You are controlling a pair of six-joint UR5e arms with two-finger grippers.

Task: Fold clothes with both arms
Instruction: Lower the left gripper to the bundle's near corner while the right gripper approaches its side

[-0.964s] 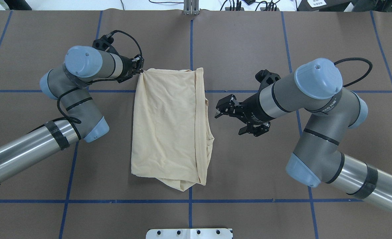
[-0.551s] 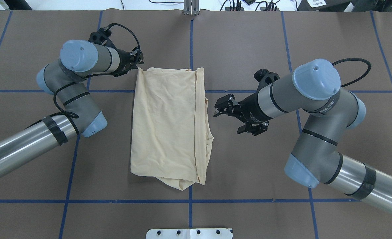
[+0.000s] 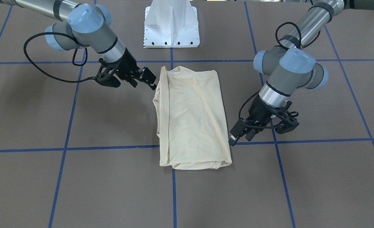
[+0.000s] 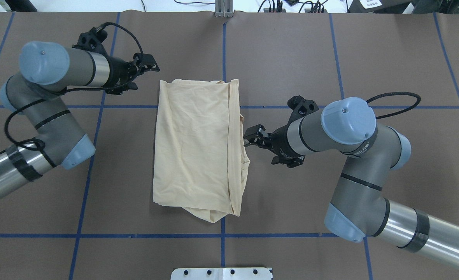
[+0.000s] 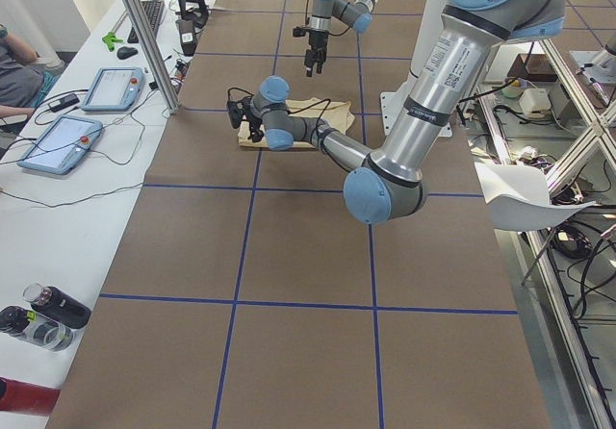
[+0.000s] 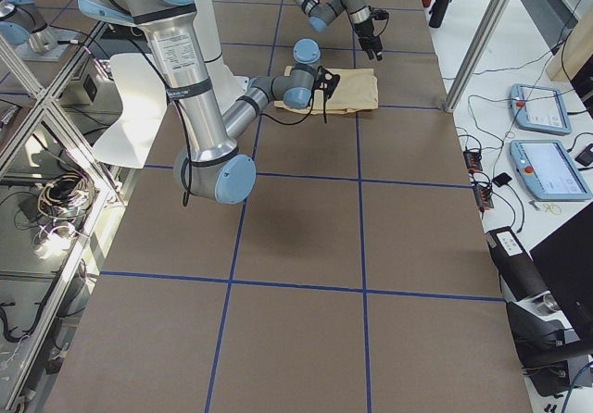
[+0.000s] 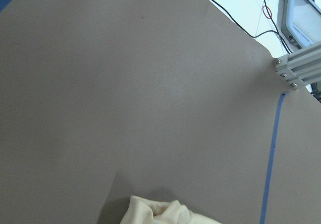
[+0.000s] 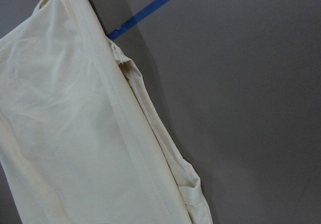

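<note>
Shirt (image 3: 191,117) lies folded flat on the table (image 3: 79,177), with the right gripper (image 3: 146,83) parted and empty just beside one long edge. Overhead, the left gripper (image 4: 153,67) hangs parted and empty off the shirt's far corner, bare table around it.

The table (image 4: 291,58) has a brown cover over its whole top, and blue tape lines (image 4: 223,54) divide it into big squares. On the operators' side stands a white bench (image 5: 38,246) with 2 screen pendants (image 5: 114,88) and 2 bottles (image 5: 60,306) on it. An aluminium post (image 5: 143,39) rises at the table's edge. The light is bright and even.
</note>
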